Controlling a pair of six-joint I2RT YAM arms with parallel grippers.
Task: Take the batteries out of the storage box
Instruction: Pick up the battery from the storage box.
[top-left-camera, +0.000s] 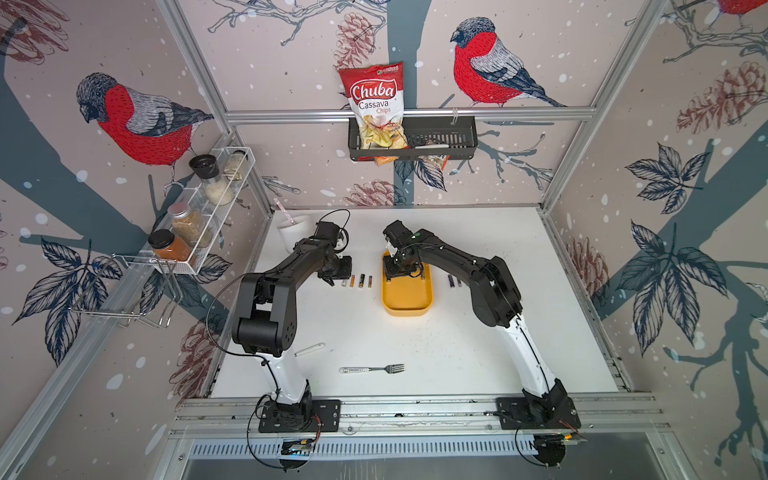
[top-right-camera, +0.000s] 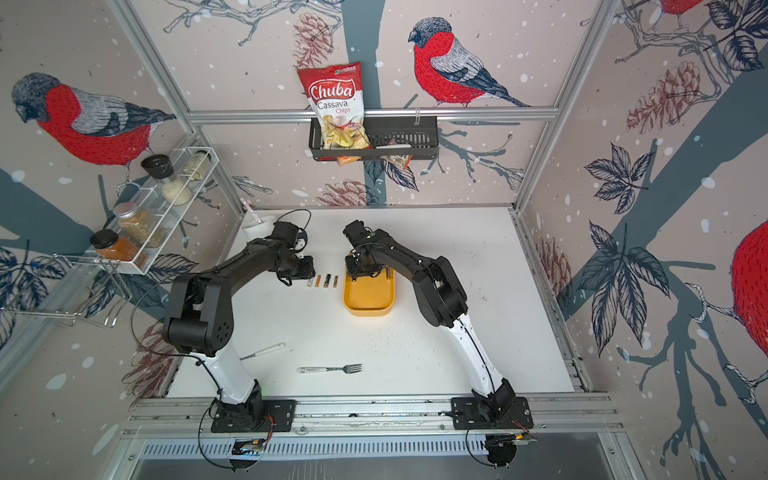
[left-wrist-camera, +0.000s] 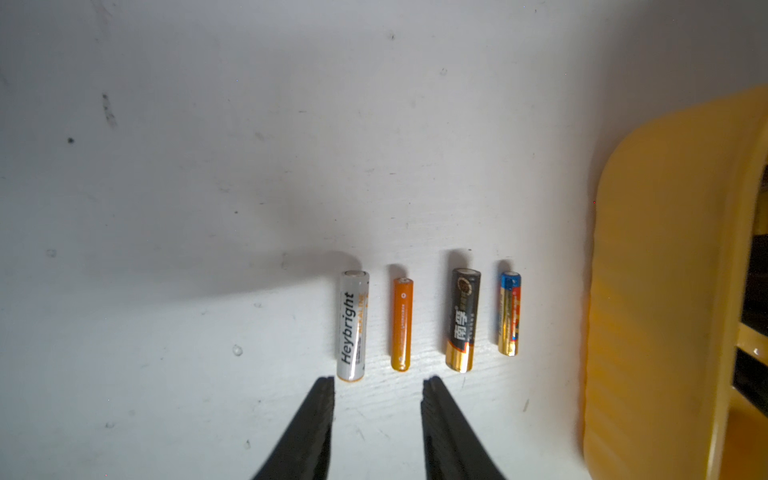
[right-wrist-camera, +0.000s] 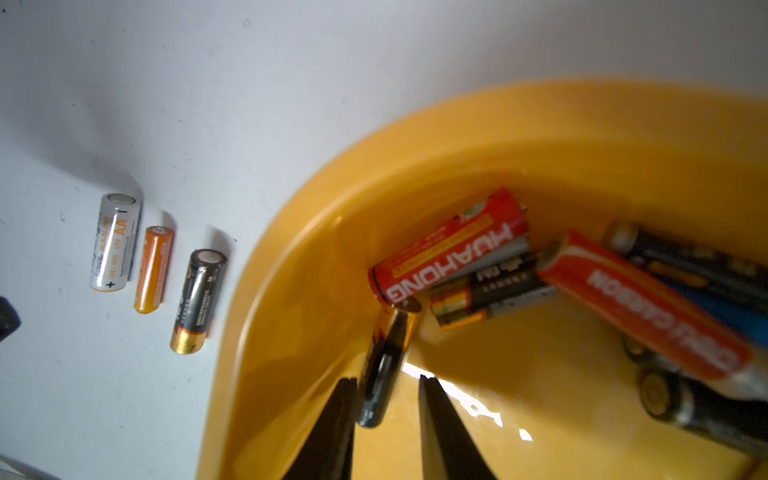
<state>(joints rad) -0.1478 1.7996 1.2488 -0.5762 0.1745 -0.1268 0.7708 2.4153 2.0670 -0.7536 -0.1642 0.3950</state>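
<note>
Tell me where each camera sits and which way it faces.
Top views: overhead, front, looking down on the table; left arm, right arm whole.
Left wrist: on its arm, faces row of four batteries; left tool open.
Right wrist: on its arm, looks into the yellow box; right tool.
Shared: white battery, both wrist views.

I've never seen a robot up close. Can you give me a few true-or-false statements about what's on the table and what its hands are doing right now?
1. Four batteries lie in a row on the table beside the box. True.
2. The box is empty. False: several batteries lie inside it.
3. The left hand holds a battery. False: it is open and empty, near the row.
4. The right hand is inside the box. True: a black battery sits between its fingers.
5. A fork lies on the table. True.
</note>
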